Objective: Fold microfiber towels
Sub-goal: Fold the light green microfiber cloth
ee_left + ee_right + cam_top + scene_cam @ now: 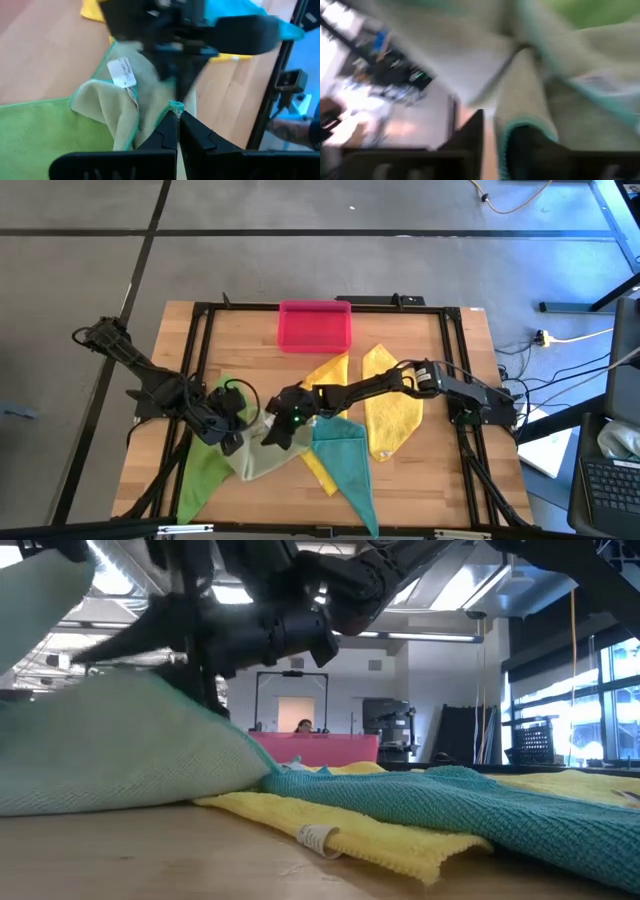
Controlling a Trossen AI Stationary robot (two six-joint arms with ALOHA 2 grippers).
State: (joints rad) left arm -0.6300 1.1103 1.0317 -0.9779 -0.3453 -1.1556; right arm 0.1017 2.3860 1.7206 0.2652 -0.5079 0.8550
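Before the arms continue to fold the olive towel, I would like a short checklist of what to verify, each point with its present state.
1. Left pincer shut on an edge of the olive towel: ok.
2. Right pincer has a firm grip on the same towel: cannot tell; the towel's edge lies between its fingers in the right wrist view, but the picture is blurred.
3. Olive towel free of the others: not ok; it lies partly on the green towel.
4. Teal towel out of the way: not ok; it lies right beside the olive one, on a yellow towel.
5. Pink tray clear of the arms: ok.
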